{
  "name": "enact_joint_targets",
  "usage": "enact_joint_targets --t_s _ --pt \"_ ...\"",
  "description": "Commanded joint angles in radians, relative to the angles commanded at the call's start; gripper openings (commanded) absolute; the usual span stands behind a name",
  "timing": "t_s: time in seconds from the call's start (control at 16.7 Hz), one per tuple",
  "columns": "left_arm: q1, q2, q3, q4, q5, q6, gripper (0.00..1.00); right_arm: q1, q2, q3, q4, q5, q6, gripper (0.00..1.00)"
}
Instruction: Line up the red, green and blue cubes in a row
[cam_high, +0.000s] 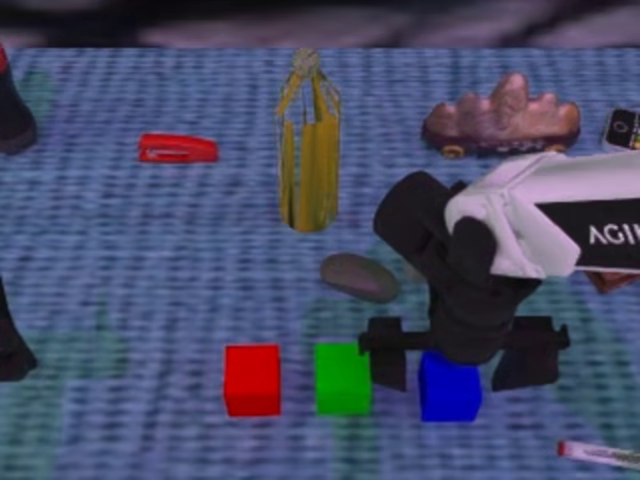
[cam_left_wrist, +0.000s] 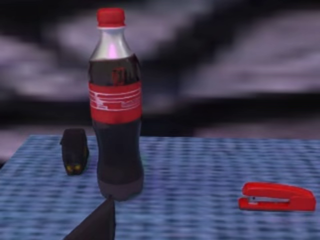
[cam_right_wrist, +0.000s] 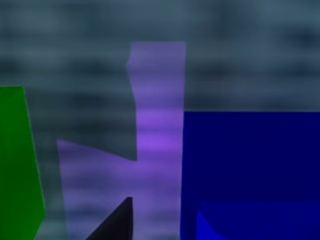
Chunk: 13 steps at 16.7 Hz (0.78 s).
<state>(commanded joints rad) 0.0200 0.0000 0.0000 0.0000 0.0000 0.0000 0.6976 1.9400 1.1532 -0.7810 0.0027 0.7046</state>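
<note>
Placing step nearly done: right gripper (cam_high: 455, 368) hanging over blue cube (cam_high: 450, 388), jaws spread wide, either side, not touching. Red cube (cam_high: 252, 379), green cube (cam_high: 343, 378), blue sitting in row on desk (cam_high: 150, 260). Next: lifting straight, not bumping blue. Left arm parked at left edge.

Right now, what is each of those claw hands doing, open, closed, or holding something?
Right gripper: open, fingers either side of the blue cube, not clamping it.
Left gripper: parked at the table's left edge; cannot be told.
</note>
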Motion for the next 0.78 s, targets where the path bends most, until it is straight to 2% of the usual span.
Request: enact_joint_targets --t_s 0.48,0.78 --pt "0.0 0.0 0.0 0.0 0.0 0.0 1.0 0.001 -0.007 0.013 -0.017 0.0 -0.001 1.0" --pt "0.0 0.0 0.0 0.0 0.0 0.0 1.0 0.006 -0.073 0.114 -0.197 -0.001 0.0 1.0"
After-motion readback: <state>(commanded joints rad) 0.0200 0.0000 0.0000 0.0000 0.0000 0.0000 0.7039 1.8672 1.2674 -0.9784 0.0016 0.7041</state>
